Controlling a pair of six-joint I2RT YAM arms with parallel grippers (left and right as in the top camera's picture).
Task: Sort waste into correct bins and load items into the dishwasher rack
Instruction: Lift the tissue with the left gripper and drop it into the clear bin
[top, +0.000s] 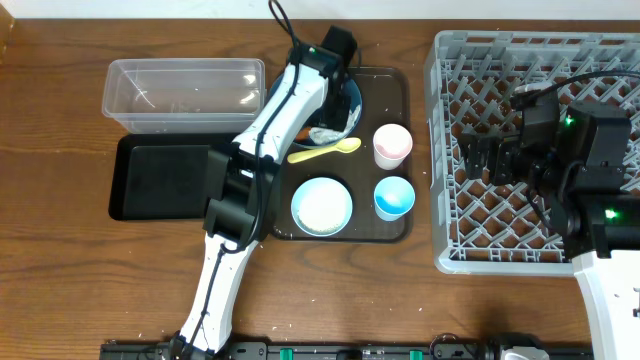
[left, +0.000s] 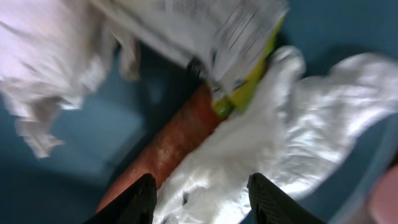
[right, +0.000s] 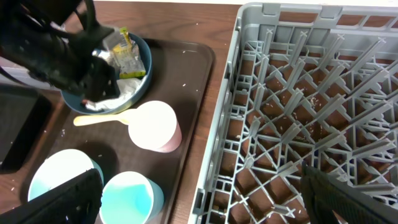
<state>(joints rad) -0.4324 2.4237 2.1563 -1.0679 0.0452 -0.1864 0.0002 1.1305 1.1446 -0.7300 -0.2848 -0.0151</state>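
Observation:
In the left wrist view my left gripper (left: 205, 202) stands open low over the dark blue plate (left: 74, 130). Crumpled white paper (left: 249, 162) lies between its fingers. The orange carrot (left: 174, 140) runs past the left finger. The yellow-green wrapper (left: 245, 84) lies beyond, with more white paper (left: 50, 56) to the left. Overhead, that gripper (top: 336, 98) covers most of the plate (top: 354, 108). My right gripper (right: 208, 202) is wide open and empty above the grey dishwasher rack (top: 540, 230), near its left wall.
A brown serving tray (top: 385, 85) holds the plate, a yellow spoon (top: 325, 152), a pink cup (top: 392, 145), a light blue cup (top: 394, 197) and a light blue bowl (top: 322, 206). A clear tub (top: 185, 90) and a black tray (top: 165, 175) sit to its left.

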